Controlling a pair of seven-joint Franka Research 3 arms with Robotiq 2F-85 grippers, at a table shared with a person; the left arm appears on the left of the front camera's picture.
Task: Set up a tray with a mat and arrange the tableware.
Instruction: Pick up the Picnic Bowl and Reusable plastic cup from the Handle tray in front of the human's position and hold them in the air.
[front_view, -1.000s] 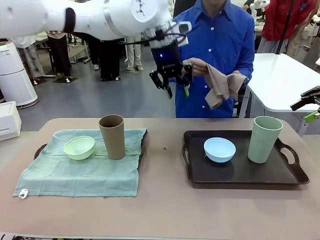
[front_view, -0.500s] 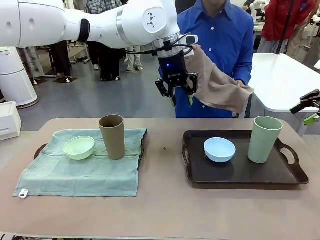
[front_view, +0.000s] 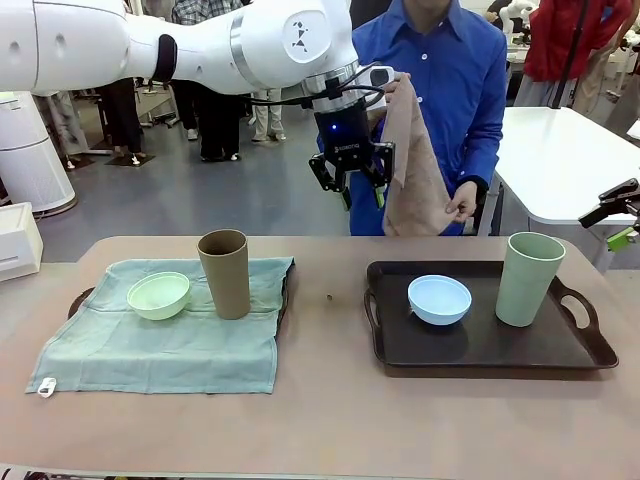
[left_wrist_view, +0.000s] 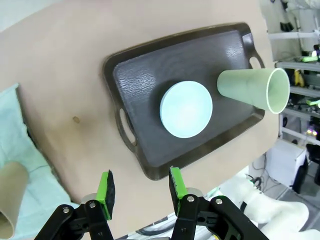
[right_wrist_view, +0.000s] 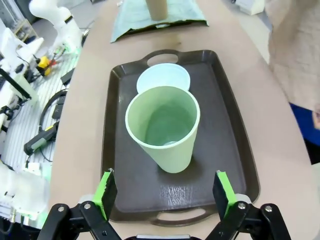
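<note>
Setup half done: matted tray frame-left, unmatted tray frame-right.
Left hand half-open, right hand wide, both empty.

Table: tan top.
Left side: green mat draped over left tray.
Right side: dark right tray.

Looks like a robotics lab or open test hall, not anyone's home. A big white jointed robot arm hangs over a plain beige-topped worktable, with bare grey flooring behind it. At 3 o'clock sits another white-topped table, at 9 o'clock a white cylindrical floor unit, and at 11 o'clock a bunch of standing people. The right wrist view has loose black cables and equipment lying on a ribbed metal base at 9 o'clock.
</note>
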